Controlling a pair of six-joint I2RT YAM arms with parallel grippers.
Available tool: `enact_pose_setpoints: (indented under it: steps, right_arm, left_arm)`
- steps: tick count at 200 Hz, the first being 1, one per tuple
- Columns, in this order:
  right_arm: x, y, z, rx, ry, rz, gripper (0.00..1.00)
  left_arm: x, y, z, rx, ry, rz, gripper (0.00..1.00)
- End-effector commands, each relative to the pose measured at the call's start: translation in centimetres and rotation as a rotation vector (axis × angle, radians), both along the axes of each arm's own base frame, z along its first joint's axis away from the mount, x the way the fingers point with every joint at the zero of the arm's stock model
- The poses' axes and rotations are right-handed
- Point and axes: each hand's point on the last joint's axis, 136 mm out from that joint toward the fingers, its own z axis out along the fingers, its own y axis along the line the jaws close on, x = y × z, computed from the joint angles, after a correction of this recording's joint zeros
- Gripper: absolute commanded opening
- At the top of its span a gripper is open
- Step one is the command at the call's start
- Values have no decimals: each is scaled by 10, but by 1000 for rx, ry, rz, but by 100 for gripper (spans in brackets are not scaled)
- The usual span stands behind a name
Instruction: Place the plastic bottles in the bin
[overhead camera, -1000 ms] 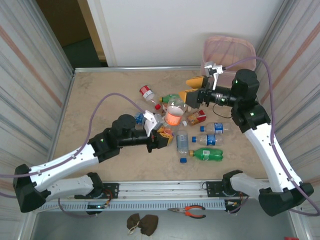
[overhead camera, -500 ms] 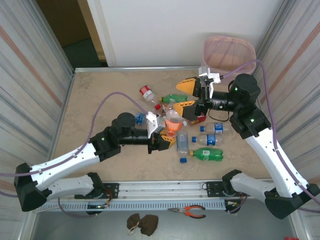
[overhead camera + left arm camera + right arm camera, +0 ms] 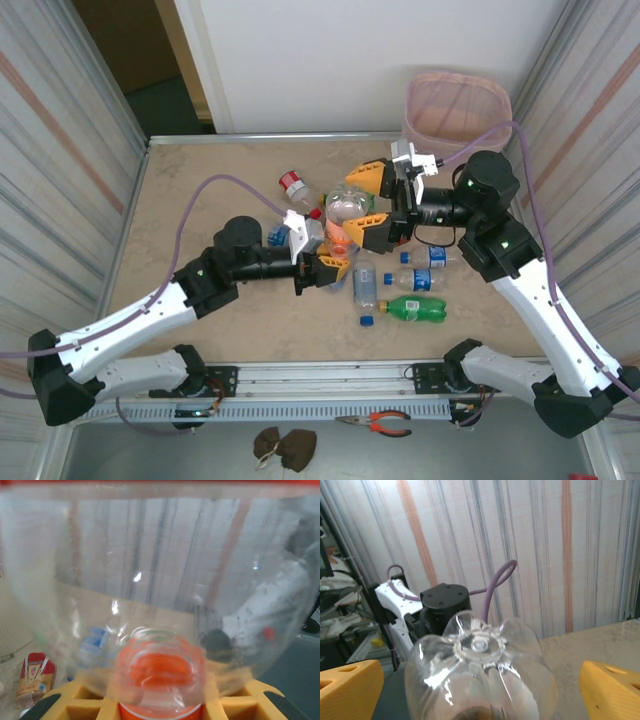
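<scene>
A clear plastic bottle with an orange label (image 3: 346, 216) hangs above the middle of the table. My left gripper (image 3: 325, 268) is shut on its neck, and in the left wrist view the neck (image 3: 160, 675) sits between the yellow fingers (image 3: 75, 707). My right gripper (image 3: 369, 204) stands open around the bottle's far end. In the right wrist view the bottle's base (image 3: 479, 644) lies between the fingers (image 3: 350, 686), which stay apart from it on both sides. The pale pink bin (image 3: 457, 108) stands at the back right.
More bottles lie on the table: a red-capped one (image 3: 293, 185), a green one (image 3: 415, 309), clear blue-labelled ones (image 3: 365, 283) (image 3: 430, 256) and a red-labelled one (image 3: 393, 235). A clear bottle with a blue cap (image 3: 367, 321) lies near the front. Striped walls close both sides.
The left gripper has raised the orange-labelled bottle and tipped it toward the right arm. The right gripper has swung left and come around the bottle's base, still open.
</scene>
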Motion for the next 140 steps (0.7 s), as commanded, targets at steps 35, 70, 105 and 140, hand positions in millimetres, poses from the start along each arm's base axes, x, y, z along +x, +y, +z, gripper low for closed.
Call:
enact_pose_setpoints:
  steps: [35, 70, 105, 140]
  right_arm:
    - [-22, 1, 6, -3, -37, 66, 84]
    - [-26, 2, 13, 11, -38, 75, 75]
    - [-20, 4, 17, 24, -31, 37, 80]
    - [-20, 8, 25, 45, -20, 43, 78]
  left_arm:
    - [-7, 1, 33, -81, -17, -36, 24]
    - [-9, 2, 31, -61, -1, -43, 23]
    - [-9, 0, 27, -55, 3, -48, 23]
    - [-8, -3, 21, -34, 14, -57, 23]
